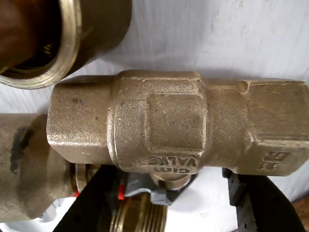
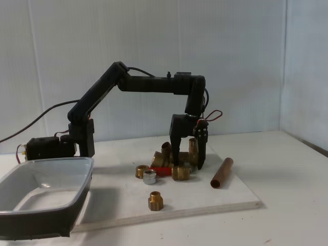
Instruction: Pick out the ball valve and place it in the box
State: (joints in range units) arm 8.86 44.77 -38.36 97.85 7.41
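Reaching straight down over the middle of the white board (image 2: 225, 202), the gripper (image 2: 187, 165) stands with its two black fingers spread apart, one on each side of the ball valve (image 2: 171, 170). The fingertips are down at the level of the valve, but whether they touch it cannot be told. In the wrist view the dark finger tips show at the lower edge, at the bottom left and bottom right, with a clear gap between them, and the brass valve body (image 1: 178, 123) lies crosswise across the frame with raised lettering on its central hex. The red lever handle (image 2: 160, 171) points to the left in the fixed view, lying flat on the board.

Several brass fittings (image 2: 166, 151) are heaped around the valve's left end, touching it or nearly so; one wide threaded ring (image 1: 43, 53) sits in the top left corner of the wrist view. Near the handle's end stand a brass nut (image 2: 141, 171) and a silvery fitting (image 2: 149, 177), close together. A single small brass fitting (image 2: 155, 201) stands upright near the board's front edge, well apart from the heap. A copper pipe piece (image 2: 222, 172) lies toward the board's right side, near the gripper.

The box (image 2: 77, 197) rests at the board's left edge, well apart from the valve.
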